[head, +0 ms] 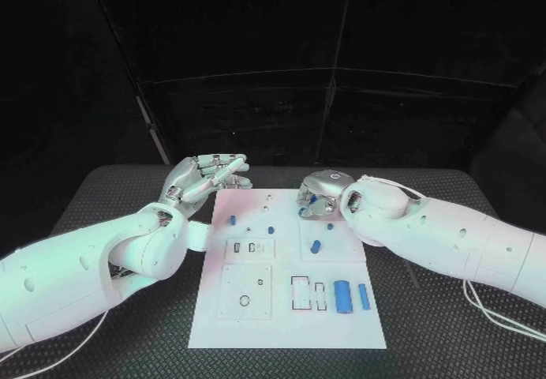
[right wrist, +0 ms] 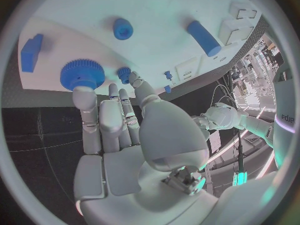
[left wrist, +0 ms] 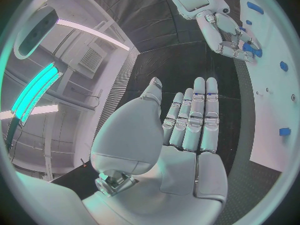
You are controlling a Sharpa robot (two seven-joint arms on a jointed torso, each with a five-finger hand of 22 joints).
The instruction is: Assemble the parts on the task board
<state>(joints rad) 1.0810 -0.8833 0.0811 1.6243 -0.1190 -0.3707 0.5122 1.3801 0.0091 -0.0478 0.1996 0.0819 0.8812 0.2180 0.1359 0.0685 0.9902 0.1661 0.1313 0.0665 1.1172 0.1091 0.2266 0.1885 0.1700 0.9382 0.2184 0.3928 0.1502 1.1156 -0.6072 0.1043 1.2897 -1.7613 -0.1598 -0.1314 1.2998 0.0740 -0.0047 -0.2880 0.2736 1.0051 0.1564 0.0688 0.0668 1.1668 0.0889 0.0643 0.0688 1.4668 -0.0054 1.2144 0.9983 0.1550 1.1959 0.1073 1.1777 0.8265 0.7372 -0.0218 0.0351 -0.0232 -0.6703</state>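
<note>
The board (head: 287, 316) lay at the centre of the table (head: 114, 189), its long axis running from 6 o'clock to 12 o'clock in the head view. Most parts appeared not yet assembled: a cylinder (head: 342, 294) and a bar (head: 364, 297) lay loose at about 4 o'clock on the board, beside two rectangular slots (head: 301, 290) that stood open, and small parts (head: 231, 220) were scattered over the upper half toward 11 o'clock and 1 o'clock. The recessed plate (head: 246, 290) at 7 o'clock also showed an unfilled oval opening. The right hand (head: 322, 194) was positioned over the board's 1 o'clock corner; in the right wrist view its fingertips (right wrist: 84, 92) touched the edge of a gear (right wrist: 82, 74) that lay on the board, fingers bent, with nothing grasped. Whether the gear was seated on a peg could not be determined. The left hand (head: 205, 180) was off the board at 11 o'clock, over the table; its fingers (left wrist: 197, 117) were extended side by side and held nothing. Judged from this state, the task was at an early stage, with nearly all insertions remaining.
</note>
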